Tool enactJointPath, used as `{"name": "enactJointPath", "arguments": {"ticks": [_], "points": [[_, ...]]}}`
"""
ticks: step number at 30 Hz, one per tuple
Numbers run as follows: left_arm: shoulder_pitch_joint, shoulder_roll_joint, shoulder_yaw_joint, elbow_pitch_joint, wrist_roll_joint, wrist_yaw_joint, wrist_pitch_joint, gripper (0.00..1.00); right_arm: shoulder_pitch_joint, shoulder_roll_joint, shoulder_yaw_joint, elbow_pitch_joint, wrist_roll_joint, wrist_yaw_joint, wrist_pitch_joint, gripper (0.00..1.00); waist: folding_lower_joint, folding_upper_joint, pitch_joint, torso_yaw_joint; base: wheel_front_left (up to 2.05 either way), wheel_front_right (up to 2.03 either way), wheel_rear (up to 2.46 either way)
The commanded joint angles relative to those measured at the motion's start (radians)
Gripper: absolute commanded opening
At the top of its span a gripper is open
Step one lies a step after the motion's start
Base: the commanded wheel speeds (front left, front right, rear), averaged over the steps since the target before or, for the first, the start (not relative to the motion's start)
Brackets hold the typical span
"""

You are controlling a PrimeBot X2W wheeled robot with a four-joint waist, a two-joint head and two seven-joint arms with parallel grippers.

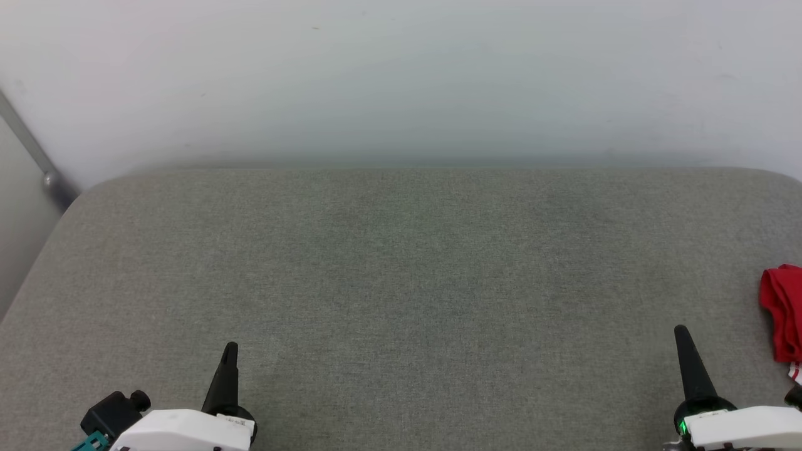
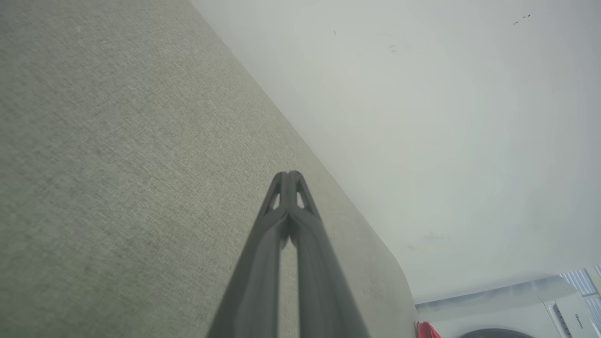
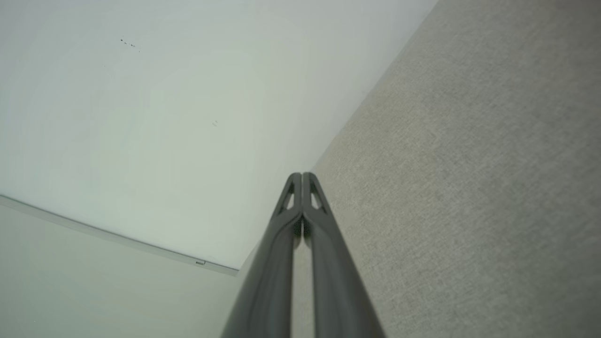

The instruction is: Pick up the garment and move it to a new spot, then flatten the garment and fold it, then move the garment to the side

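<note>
**Both pairs of fingers clenched and empty, red shirt at the right edge**

Fingers of the left gripper (image 2: 288,176) are pressing together tip to tip and grasping nothing. Those of the right gripper (image 3: 302,176) are doing the same.

The garment (image 1: 782,310), a crumpled red T-shirt with a scrap of white at its lower end, is lying at the right edge of the head view. It is just right of the right gripper and apart from it, and the frame border is cutting it off.

At the lower right of the left wrist view, a white washing machine (image 2: 540,305) with a dark round door is standing; I cannot tell its contents.

A broad grey woven fabric surface (image 1: 401,282) is spreading between the two grippers and up to its rounded far edge. A pale plain wall (image 1: 401,75) is rising behind it, and a grey metal bar (image 1: 28,147) is slanting down the upper left.
</note>
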Motion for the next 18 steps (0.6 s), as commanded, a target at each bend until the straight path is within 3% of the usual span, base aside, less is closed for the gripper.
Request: {"name": "enactJointPath", "arguments": {"ticks": [1,18], "points": [[-0.024,0.005,0.007,-0.002,-0.035,-0.007,0.008,0.0,-0.034,-0.009,0.0,-0.005,0.033,0.0,0.006,0.0,0.0,-0.0001,0.001,-0.001,0.0,0.0,0.0],[-0.067,-0.001,0.038,0.023,-0.228,-0.037,0.056,0.0,-0.08,-0.008,-0.004,0.025,0.206,0.0,0.054,0.0,0.0,-0.0001,0.011,-0.008,0.0,0.0,0.0]]}}
